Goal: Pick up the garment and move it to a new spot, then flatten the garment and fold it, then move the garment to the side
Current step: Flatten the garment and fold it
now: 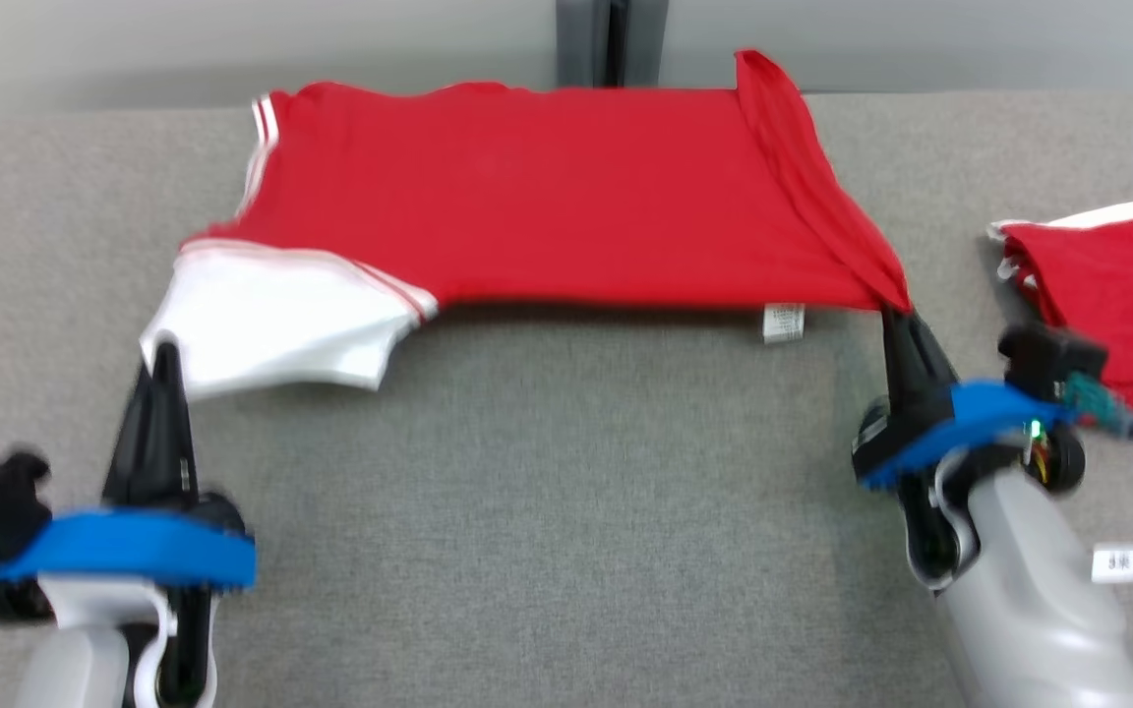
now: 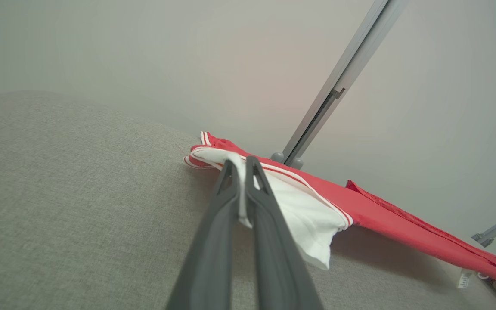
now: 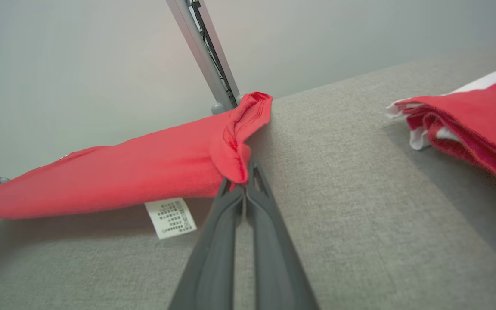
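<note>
A red garment [image 1: 547, 187] with a white sleeve and white stripes is stretched across the far half of the grey table [image 1: 566, 492], its near edge lifted off the surface. My left gripper [image 1: 165, 346] is shut on the white sleeve [image 2: 299, 211] at its near left corner. On the right, my right gripper [image 1: 896, 313] is shut on a bunched red corner [image 3: 235, 159]. A white care label [image 1: 783, 322] hangs from the near edge, and the care label [image 3: 170, 217] dangles left of the right fingers.
A second red and white garment [image 1: 1112, 305] lies folded at the table's right edge, close to my right wrist. A grey post [image 1: 611, 41] stands behind the table against the pale wall.
</note>
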### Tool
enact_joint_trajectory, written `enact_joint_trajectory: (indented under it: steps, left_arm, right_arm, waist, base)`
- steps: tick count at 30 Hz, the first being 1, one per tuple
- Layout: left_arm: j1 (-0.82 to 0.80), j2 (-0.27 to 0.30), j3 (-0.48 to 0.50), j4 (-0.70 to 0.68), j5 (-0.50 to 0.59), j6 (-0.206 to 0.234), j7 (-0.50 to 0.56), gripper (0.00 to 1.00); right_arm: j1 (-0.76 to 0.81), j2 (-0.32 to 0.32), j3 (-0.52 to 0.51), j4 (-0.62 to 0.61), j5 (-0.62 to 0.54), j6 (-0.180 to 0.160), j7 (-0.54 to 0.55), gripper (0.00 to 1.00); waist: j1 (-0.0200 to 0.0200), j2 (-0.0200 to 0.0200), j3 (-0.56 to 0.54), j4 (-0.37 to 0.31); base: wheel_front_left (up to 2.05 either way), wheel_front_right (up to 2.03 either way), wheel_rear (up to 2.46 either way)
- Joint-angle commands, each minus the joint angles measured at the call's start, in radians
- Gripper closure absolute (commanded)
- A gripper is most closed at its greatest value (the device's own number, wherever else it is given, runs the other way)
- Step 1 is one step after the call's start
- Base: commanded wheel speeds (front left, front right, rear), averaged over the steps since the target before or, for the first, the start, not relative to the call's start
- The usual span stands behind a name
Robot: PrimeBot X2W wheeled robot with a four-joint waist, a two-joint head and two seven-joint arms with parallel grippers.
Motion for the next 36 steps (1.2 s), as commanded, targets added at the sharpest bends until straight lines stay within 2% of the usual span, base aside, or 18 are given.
enact_joint_trajectory:
  steps: [1,5,9,11,17,22,29,36]
  left_arm:
    - [0.051,0.002,0.008,-0.031,-0.002,0.01,0.001,1.0]
    - [0.195,0.001,0.002,-0.131,-0.006,0.036,0.019,1.0]
    - [0.381,0.008,0.004,-0.282,-0.003,0.087,0.063,1.0]
    - [0.43,0.016,-0.001,-0.324,0.001,0.099,0.081,1.0]
    - [0.538,0.034,-0.018,-0.404,-0.017,0.118,0.149,1.0]
    - [0.527,0.038,-0.047,-0.386,-0.008,0.115,0.175,1.0]
    - [0.438,0.03,-0.084,-0.299,0.005,0.097,0.186,1.0]
    - [0.323,0.022,-0.104,-0.22,0.029,0.07,0.152,1.0]
  right_arm:
    - [0.054,-0.006,-0.001,-0.033,0.012,0.0,-0.004,1.0]
    - [0.218,-0.006,-0.017,-0.159,0.025,0.0,0.001,1.0]
    - [0.489,-0.006,-0.064,-0.411,0.057,0.0,0.07,1.0]
    - [0.578,-0.006,-0.085,-0.499,0.075,0.0,0.104,1.0]
    - [0.75,-0.005,-0.109,-0.684,0.089,0.0,0.199,1.0]
    - [0.756,-0.005,-0.117,-0.698,0.056,0.0,0.243,1.0]
    - [0.701,-0.005,-0.101,-0.623,0.054,0.0,0.273,1.0]
    - [0.635,-0.005,-0.091,-0.568,0.019,0.0,0.26,1.0]
  waist:
    - [0.0003,-0.0001,-0.045,-0.02]
    - [0.0003,-0.0001,-0.11,-0.003]
    - [0.0003,-0.0001,-0.168,0.014]
    - [0.0003,-0.0001,-0.177,0.02]
    - [0.0003,-0.0001,-0.187,0.013]
    - [0.0003,-0.0001,-0.189,0.01]
    - [0.0003,-0.0001,-0.177,0.014]
    - [0.0003,-0.0001,-0.139,0.01]
  base:
    - [0.0,0.0,0.0]
    - [0.0,0.0,0.0]
    - [0.0,0.0,0.0]
    - [0.0,0.0,0.0]
    - [0.0,0.0,0.0]
    - [0.0,0.0,0.0]
    - [0.0,0.0,0.0]
    - [0.0,0.0,0.0]
